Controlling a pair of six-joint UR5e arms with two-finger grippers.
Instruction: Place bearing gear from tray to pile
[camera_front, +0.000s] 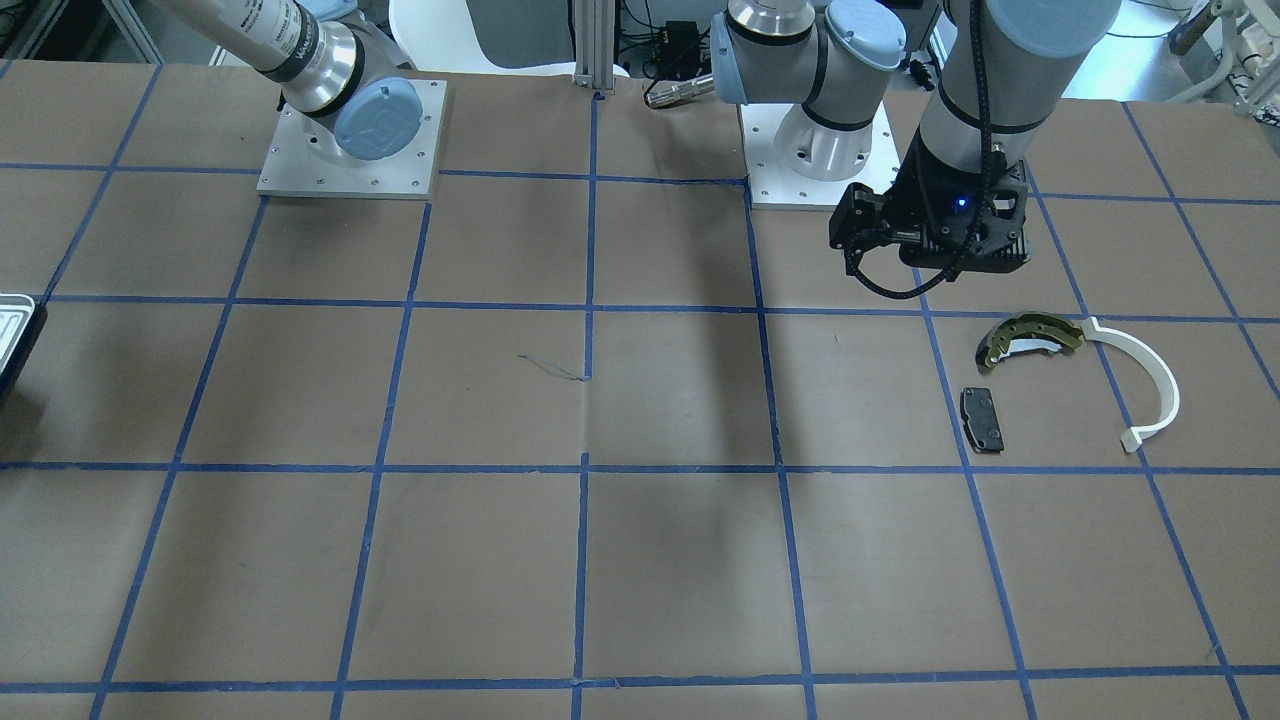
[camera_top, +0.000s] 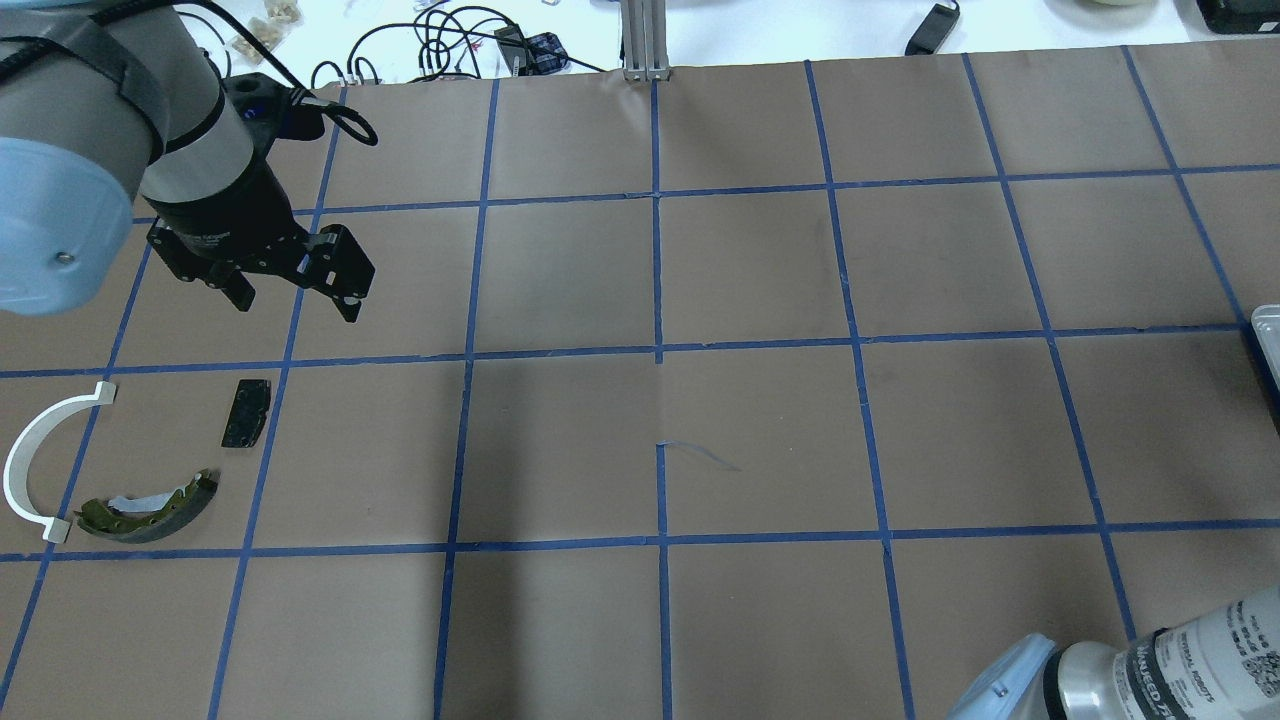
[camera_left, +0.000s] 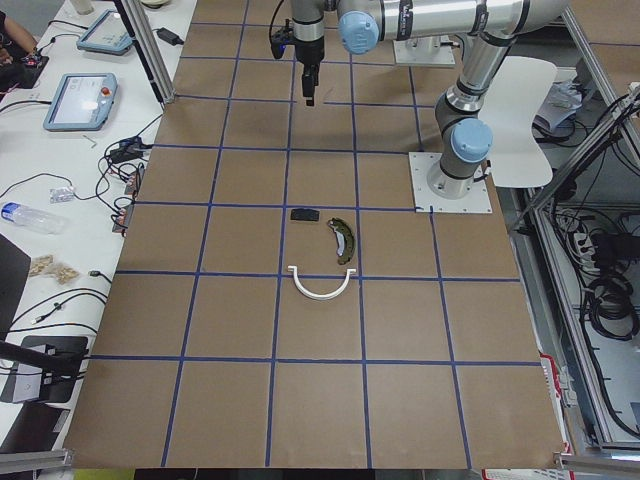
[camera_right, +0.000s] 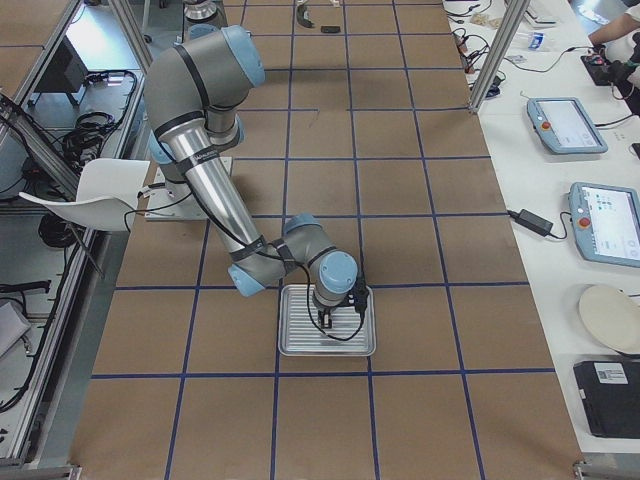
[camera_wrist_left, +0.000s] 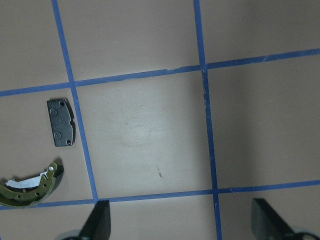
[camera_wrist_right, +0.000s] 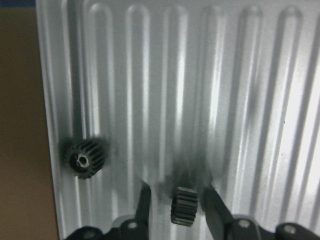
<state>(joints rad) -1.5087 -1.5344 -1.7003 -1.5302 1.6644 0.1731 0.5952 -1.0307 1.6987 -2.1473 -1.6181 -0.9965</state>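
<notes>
The tray (camera_wrist_right: 250, 100) is a ridged silvery metal tray; it also shows in the exterior right view (camera_right: 300, 348). On it lie two small black toothed bearing gears. One gear (camera_wrist_right: 184, 206) lies between the fingers of my right gripper (camera_wrist_right: 178, 205), with a gap on its left side. The other gear (camera_wrist_right: 85, 158) lies end-on near the tray's left wall. The pile holds an olive-gold brake shoe (camera_top: 150, 508), a white arc (camera_top: 30, 465) and a black pad (camera_top: 246, 412). My left gripper (camera_top: 297, 303) hovers open and empty beyond the pad.
The tray's edge (camera_front: 12, 320) shows at the table's far end from the pile, and in the overhead view (camera_top: 1268, 330). The table is brown with a blue tape grid (camera_top: 658, 350). Cables lie beyond the table's far edge (camera_top: 450, 40).
</notes>
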